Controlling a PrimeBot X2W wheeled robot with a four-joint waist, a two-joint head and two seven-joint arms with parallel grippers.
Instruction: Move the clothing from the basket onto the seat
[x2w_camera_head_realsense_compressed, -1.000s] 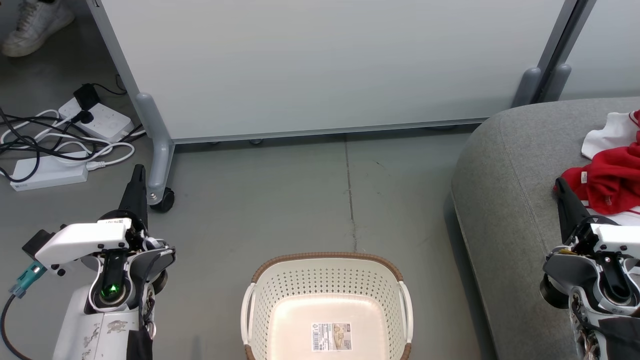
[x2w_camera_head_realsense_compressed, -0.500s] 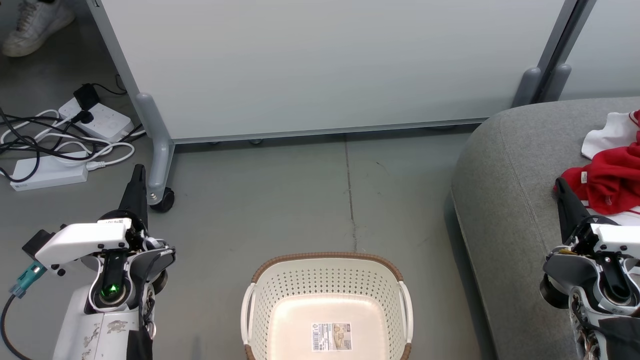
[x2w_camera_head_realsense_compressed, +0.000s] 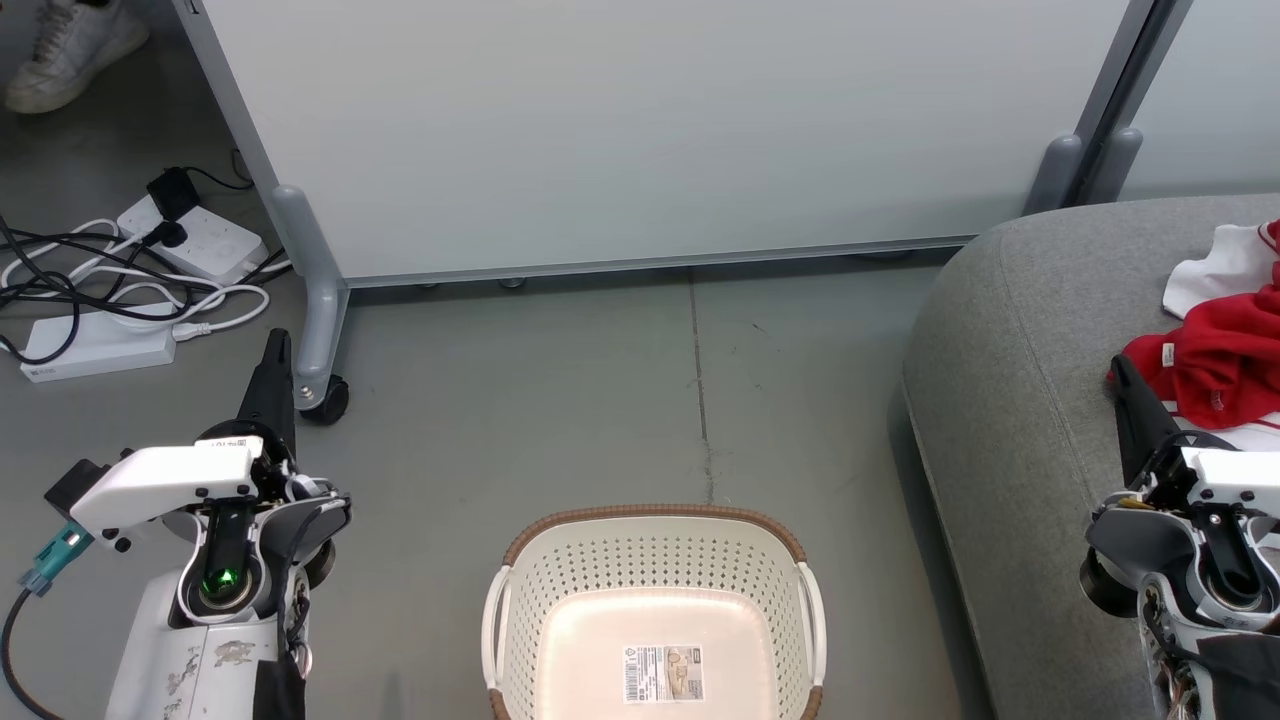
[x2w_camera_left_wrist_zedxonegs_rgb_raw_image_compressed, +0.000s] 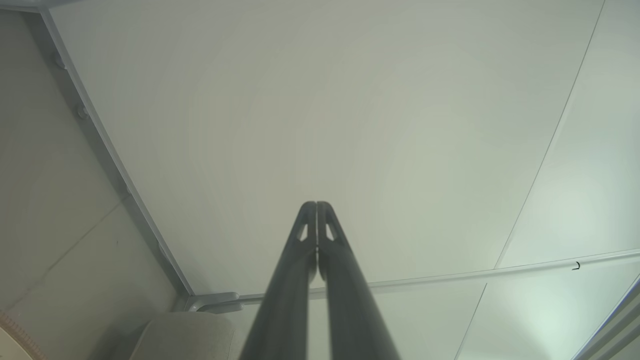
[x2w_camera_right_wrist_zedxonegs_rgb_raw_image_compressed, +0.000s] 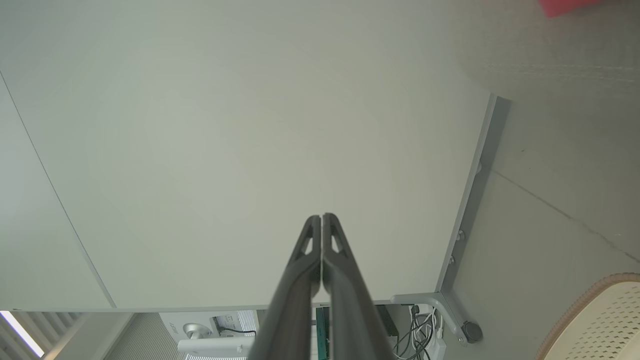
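Note:
The cream-white basket stands on the floor at the bottom centre, holding nothing but the barcode sticker on its bottom; a part of its brown rim shows in the right wrist view. Red and white clothing lies on the grey seat at the right edge; a red scrap of the clothing appears in the right wrist view. My left gripper hangs shut over the floor at the lower left, its fingers pressed together. Over the seat's edge, beside the clothing, my right gripper is shut and holds nothing; its tips meet.
A pale partition panel on a grey castor foot crosses the back. Power strips and tangled cables lie on the floor at the left. A person's white shoe stands at the top left corner.

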